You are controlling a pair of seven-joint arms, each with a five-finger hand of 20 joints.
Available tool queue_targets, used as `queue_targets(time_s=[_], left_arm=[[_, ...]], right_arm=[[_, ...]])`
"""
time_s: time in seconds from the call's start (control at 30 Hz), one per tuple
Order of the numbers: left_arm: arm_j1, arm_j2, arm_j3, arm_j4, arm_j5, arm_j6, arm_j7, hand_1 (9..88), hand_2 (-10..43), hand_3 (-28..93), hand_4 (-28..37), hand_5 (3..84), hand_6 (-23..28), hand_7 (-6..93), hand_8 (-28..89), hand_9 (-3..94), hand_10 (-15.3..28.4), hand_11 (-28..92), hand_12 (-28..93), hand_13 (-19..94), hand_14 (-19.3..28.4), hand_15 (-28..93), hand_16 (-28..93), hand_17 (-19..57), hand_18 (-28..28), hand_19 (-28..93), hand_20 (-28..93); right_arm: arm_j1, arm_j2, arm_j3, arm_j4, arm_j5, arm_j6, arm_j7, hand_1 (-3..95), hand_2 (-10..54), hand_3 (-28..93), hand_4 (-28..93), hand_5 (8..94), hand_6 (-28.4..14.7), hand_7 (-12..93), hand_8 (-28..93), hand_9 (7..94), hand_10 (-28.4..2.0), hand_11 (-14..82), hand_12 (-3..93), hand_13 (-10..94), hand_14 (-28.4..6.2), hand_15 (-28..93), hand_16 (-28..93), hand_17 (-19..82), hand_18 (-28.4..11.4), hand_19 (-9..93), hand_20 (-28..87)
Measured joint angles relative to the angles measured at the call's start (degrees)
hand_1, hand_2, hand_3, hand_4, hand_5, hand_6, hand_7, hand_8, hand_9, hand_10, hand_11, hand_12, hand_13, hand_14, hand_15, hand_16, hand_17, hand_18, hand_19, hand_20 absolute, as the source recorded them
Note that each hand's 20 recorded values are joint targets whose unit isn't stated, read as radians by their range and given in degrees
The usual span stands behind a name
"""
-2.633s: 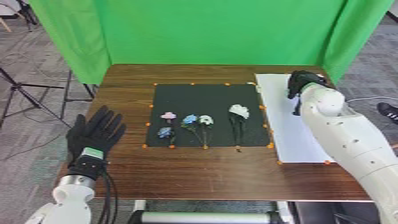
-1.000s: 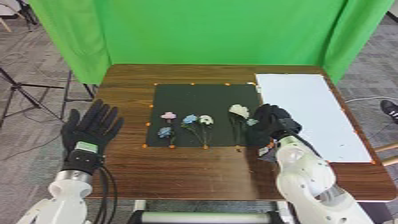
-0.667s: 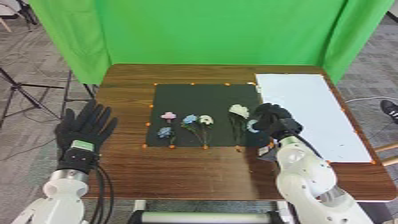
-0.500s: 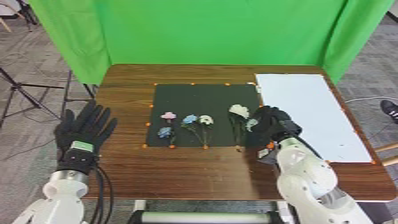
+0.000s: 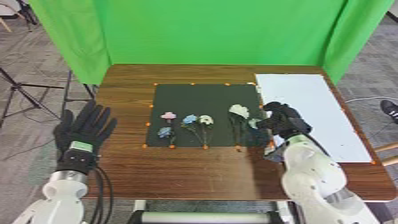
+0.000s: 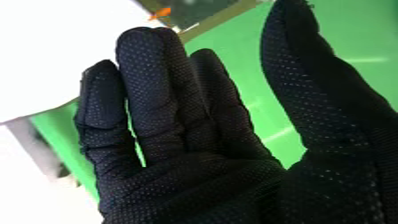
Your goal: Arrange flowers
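Dark mat (image 5: 204, 95) carries the flowers: the big white flower (image 5: 239, 110), full ragged head on long dark stems, right of center, then the pale green-blue flower (image 5: 255, 123), partly hidden at the right hand (image 5: 284, 121), can't tell if touching. Left of those, smaller heads on thin stems: light blue flower (image 5: 190, 119), creamy white flower (image 5: 206, 120), darker blue flower (image 5: 165, 132), pink flower (image 5: 169, 115). Right hand open, fingers up, thumb spread; left hand (image 5: 82, 127) open, flat, left of mat.
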Motion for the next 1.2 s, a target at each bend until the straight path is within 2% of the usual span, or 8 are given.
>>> queue_targets(time_s=[0.07, 0.13, 0.37, 0.43, 0.6, 0.7, 0.87, 1.2], left_arm=[[0.1, 0.01, -0.54, 0.22, 0.08, -0.3, 0.33, 26.9, 14.6, 71, -28.3, 38.8, 7.5, 15.7, -10, 32.3, 13.4, 24, 11, 22, 13.2, 38, -8, -5.6, 13.2, 35, 10], [0.1, 0.14, -1.03, 0.52, 0.32, -0.66, 0.63, 26.8, 14.6, 71, -28.3, 38.8, 7.5, 15.2, -10, 32.5, 13.3, 24, 11, 23, 13.2, 38, -8, -5.6, 13.2, 35, 10], [-0.7, 1.45, -1.77, 2.17, 3.06, -3.01, 1.0, 23.5, 15.9, 70, -28.3, 36.6, 6.5, 10.4, -9, 31.3, 12.3, 17, 8, 21, 12.0, 30, -9, -5.1, 12.9, 33, 9], [-1.0, 1.82, -2.12, 2.56, 3.99, -3.73, 0.95, 23.0, 16.0, 69, -28.3, 36.0, 6.3, 9.6, -9, 30.6, 12.1, 16, 8, 20, 11.5, 28, -9, -5.2, 12.7, 33, 9], [-1.4, 2.43, -2.88, 3.21, 6.04, -5.0, 0.81, 22.0, 16.0, 69, -28.3, 34.9, 5.7, 8.8, -9, 29.7, 11.7, 15, 7, 19, 10.7, 25, -8, -5.0, 12.3, 32, 9], [-1.3, 3.04, -3.13, 3.39, 6.54, -5.46, 0.95, 21.8, 16.1, 69, -28.3, 34.5, 5.7, 8.4, -9, 29.1, 11.5, 14, 7, 19, 10.0, 23, -8, -4.9, 12.0, 31, 9], [-0.3, 3.72, -4.53, 3.33, 7.34, -5.5, 1.37, 21.4, 16.0, 69, -28.3, 33.8, 5.4, 8.2, -9, 28.4, 11.1, 13, 7, 18, 9.6, 22, -8, -4.7, 11.7, 30, 9], [0.9, 4.17, -5.52, 2.47, 7.6, -5.52, 3.12, 21.8, 15.5, 70, -28.3, 33.2, 5.3, 8.6, -9, 28.6, 11.3, 14, 7, 19, 9.8, 22, -8, -4.7, 11.8, 30, 9]], right_arm=[[0.0, 0.0, 0.9, -0.1, 0.6, 0.2, -0.4, 28.4, -4.2, 79, -27, 41.7, -9.0, 15, -11, 46.1, -20.5, 26.9, 20.4, 46, -16.1, 60, 19, 29, -19.7, 80, 32], [-0.2, -0.2, 2.7, 0.0, 3.1, 1.5, -2.9, 23.8, 2.0, 79, -27, 40.3, -8.9, 15, -10, 41.8, -20.5, 18.3, 18.0, 41, -17.1, 50, 14, 25, -19.7, 71, 28], [-1.1, -1.9, 10.1, 3.7, 28.2, 15.2, -26.9, 11.7, 6.7, 81, -28, 37.0, -4.2, 14, -11, 35.0, -15.8, 5.7, 13.0, 29, -15.3, 22, 13, 16, -18.4, 44, 19], [-1.0, -2.1, 10.7, 4.5, 32.4, 15.0, -31.4, 9.5, 6.4, 81, -28, 36.8, -3.3, 13, -11, 34.3, -13.1, 4.6, 12.0, 28, -14.4, 17, 13, 15, -17.9, 39, 18], [-0.6, -3.5, 12.5, 5.1, 43.0, 6.6, -38.1, 5.5, 5.4, 81, -28, 36.7, -3.2, 11, -11, 34.0, -12.3, 3.0, 10.4, 26, -13.4, 11, 15, 14, -17.4, 33, 18], [-0.6, -4.6, 13.1, 5.0, 53.3, 2.9, -40.2, 5.2, 5.2, 80, -28, 36.2, -3.9, 10, -11, 33.3, -12.2, 2.4, 10.1, 26, -13.2, 9, 15, 14, -17.3, 32, 18], [-0.8, -6.0, 14.1, 3.6, 66.3, 2.1, -40.1, 5.3, 4.9, 80, -28, 36.3, -4.3, 9, -10, 32.8, -12.1, 2.2, 10.1, 26, -13.4, 8, 16, 14, -17.3, 31, 19], [-2.1, -6.0, 15.9, 1.3, 67.6, 2.3, -38.1, 7.8, 4.0, 81, -28, 38.6, -3.9, 11, -10, 33.1, -12.5, 2.4, 10.7, 26, -14.5, 9, 18, 14, -18.1, 33, 20]])
